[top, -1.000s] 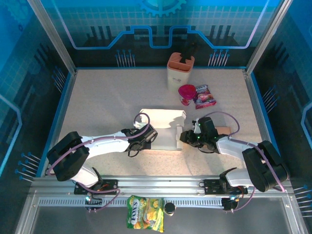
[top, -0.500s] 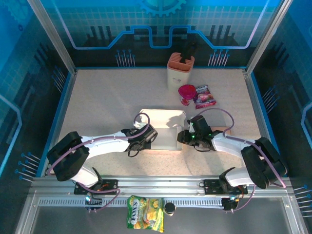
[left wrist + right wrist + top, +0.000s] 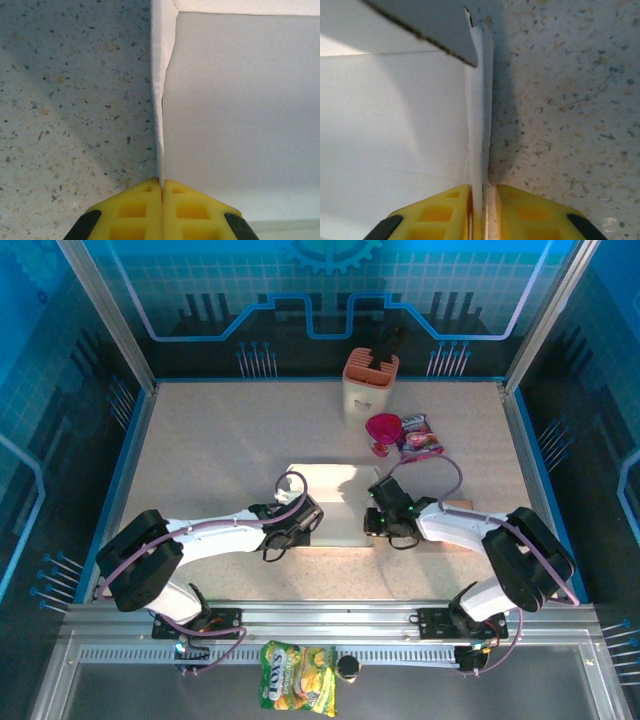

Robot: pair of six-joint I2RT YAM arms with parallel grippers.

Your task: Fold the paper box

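Now we clamp the paper box [image 3: 338, 502]. Our left end effector [image 3: 161, 189] pinches one wall and our right end effector [image 3: 484, 195] is closing on the opposite one.

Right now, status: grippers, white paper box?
Left gripper shut on left wall of white paper box. Right gripper closing on its right wall. Pink cup well behind.

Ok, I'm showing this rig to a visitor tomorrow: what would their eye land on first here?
The white paper box at mid-table, with an arm reaching in from each side. Up close, the yellow left fingers pinch a raised side wall and the right fingers are closing on the other. Behind stand a peach holder and a pink cup.
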